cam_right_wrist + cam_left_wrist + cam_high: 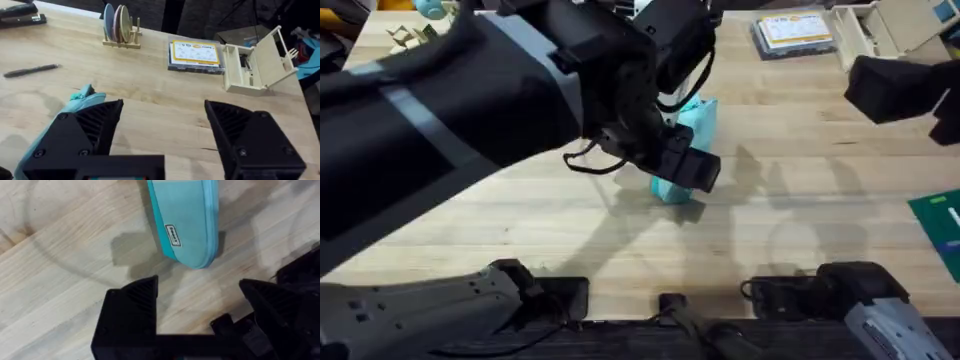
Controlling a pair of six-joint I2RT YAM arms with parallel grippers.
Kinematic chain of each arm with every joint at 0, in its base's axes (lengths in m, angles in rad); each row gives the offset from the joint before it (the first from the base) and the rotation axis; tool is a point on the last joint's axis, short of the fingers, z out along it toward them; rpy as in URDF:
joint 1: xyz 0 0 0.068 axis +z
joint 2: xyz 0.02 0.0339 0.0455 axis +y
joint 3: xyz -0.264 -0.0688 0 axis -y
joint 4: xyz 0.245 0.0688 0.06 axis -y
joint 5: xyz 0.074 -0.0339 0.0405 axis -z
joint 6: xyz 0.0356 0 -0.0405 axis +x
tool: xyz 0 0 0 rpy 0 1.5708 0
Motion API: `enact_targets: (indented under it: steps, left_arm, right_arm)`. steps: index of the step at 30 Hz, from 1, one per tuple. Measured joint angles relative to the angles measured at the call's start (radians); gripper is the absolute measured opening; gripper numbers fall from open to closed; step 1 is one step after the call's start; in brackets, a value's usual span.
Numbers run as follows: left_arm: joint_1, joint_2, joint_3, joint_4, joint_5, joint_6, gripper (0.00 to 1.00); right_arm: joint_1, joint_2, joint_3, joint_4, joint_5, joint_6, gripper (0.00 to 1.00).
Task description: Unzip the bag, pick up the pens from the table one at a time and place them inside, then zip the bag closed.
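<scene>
- My left arm covers most of the bag [692, 128] on the table [800, 200]; left gripper [200, 297] hovers spread apart, empty.
- Right gripper [162, 117] gapes empty; pen [31, 71] lies beyond the bag.

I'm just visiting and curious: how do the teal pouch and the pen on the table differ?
The pouch is teal, soft fabric and wide; the pen is dark, stiff and thin. The pouch lies just beyond the open left claw; the pen lies apart from it, untouched. Both rest flat on the wooden table.

Overhead + 2 wrist cams, bag [692, 125] shared
</scene>
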Motion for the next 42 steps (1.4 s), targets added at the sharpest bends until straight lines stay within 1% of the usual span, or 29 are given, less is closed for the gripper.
enact_targets:
  steps: [8,15,16,20,26,27,28,30,32,35,36,37,38,42]
  left_arm:
    - [0.0,0.0,0.0,0.009,0.0,0.0,0.993]
    - [0.0,0.004,0.0,0.074,0.0,-0.015,0.994]
    - [0.0,0.037,0.0,0.094,0.0,-0.018,0.994]
    - [0.0,0.118,0.0,0.118,0.0,-0.019,0.994]
    - [0.0,0.216,0.0,0.122,0.007,-0.019,0.995]
    - [0.0,0.224,0.0,0.122,0.012,-0.021,0.949]
    - [0.0,0.228,0.0,0.122,0.018,-0.023,0.864]
    - [0.0,0.23,0.0,0.122,0.024,-0.024,0.638]
    - [0.0,0.23,0.0,0.122,0.031,-0.026,0.433]
    - [-0.001,0.23,0.0,0.122,0.037,-0.024,0.169]
    - [-0.002,0.23,0.0,0.122,0.037,-0.026,0.102]
    - [-0.002,0.23,0.0,0.122,0.037,-0.026,0.061]
    - [-0.002,0.23,0.0,0.122,0.037,-0.028,0.05]
    - [-0.002,0.23,0.0,0.122,0.033,-0.029,0.046]
  right_arm:
    - [0.0,0.0,0.0,0.0,0.0,-0.012,0.998]
    - [0.0,0.0,0.0,0.0,0.0,-0.018,0.998]
    - [0.0,0.0,0.0,0.005,0.0,-0.018,0.998]
    - [0.0,0.0,0.0,0.017,0.0,-0.018,0.998]
    - [0.0,0.0,0.0,0.037,0.0,-0.018,0.998]
    - [0.0,0.0,0.0,0.038,0.0,-0.018,0.998]
    - [0.0,0.0,0.0,0.037,0.0,-0.018,0.998]
    - [0.0,0.0,0.0,0.038,0.0,-0.018,0.998]
    - [0.0,0.0,0.0,0.038,0.0,-0.018,0.998]
    - [0.0,0.0,0.0,0.038,0.0,-0.018,0.998]
    - [0.0,0.0,0.0,0.038,0.0,-0.018,0.998]
    - [0.0,0.0,0.0,0.038,0.0,-0.018,0.998]
    - [0.0,0.0,0.0,0.038,0.0,-0.018,0.998]
    - [0.0,0.0,0.0,0.038,0.0,-0.018,0.998]
